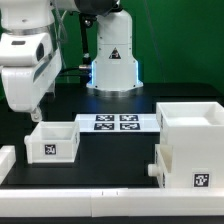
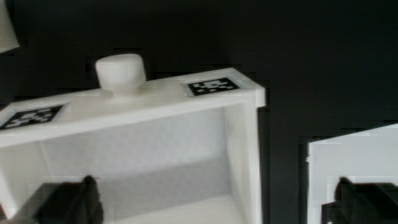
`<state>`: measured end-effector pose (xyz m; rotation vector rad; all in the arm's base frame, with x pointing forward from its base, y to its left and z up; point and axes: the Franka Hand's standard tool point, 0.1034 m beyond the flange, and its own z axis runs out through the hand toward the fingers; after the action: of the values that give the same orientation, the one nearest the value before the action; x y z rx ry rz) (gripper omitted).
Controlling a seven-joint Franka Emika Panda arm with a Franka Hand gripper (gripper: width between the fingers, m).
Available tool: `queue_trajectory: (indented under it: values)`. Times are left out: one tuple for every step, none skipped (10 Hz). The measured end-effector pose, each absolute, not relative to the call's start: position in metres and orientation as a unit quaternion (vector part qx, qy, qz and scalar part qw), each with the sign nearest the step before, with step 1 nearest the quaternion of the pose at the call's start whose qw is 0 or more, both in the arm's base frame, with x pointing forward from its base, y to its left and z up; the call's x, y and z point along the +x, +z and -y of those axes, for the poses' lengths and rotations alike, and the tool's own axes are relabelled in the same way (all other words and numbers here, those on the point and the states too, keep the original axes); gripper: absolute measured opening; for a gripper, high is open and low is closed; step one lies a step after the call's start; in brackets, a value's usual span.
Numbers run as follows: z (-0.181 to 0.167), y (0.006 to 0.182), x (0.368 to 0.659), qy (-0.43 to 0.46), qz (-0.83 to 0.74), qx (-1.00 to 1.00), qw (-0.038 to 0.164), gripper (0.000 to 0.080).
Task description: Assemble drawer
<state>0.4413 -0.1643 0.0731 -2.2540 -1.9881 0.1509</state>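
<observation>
Small tray (image 1: 52,140): on the table (image 1: 110,165), toward the exterior view's left.
Gripper (image 1: 24,100): above that tray, slightly to its exterior-view left; in the wrist view its fingers (image 2: 63,200) straddle the tray's hollow.
Marker board (image 1: 115,122): flat on the table, behind and between tray and shell.
Shell (image 1: 190,125): on the exterior view's right, well apart from the small tray.
Knob (image 1: 153,172): low on the shell's side, pointing to the exterior view's left.
Robot base (image 1: 112,60): behind the marker board.

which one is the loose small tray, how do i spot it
Find the marker board mid-table. At the exterior view's left of it stands the small tray, a low open-topped white box. Unlike the tall shell at the exterior view's right, it stands alone, one tag on its front.
</observation>
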Motion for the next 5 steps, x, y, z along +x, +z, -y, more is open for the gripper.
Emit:
queue_trajectory:
  values:
    - [0.17,0.071,0.442,0.035,0.678,-0.733,0.039,0.0649]
    - [0.172,0.075,0.442,0.021,0.693,-0.721,0.01,0.0649]
    - [0.168,0.078,0.441,0.011,0.695,-0.718,-0.011,0.0649]
    - [0.16,0.079,0.442,0.005,0.696,-0.717,-0.021,0.0649]
    - [0.15,0.077,0.443,0.003,0.701,-0.713,-0.023,0.0649]
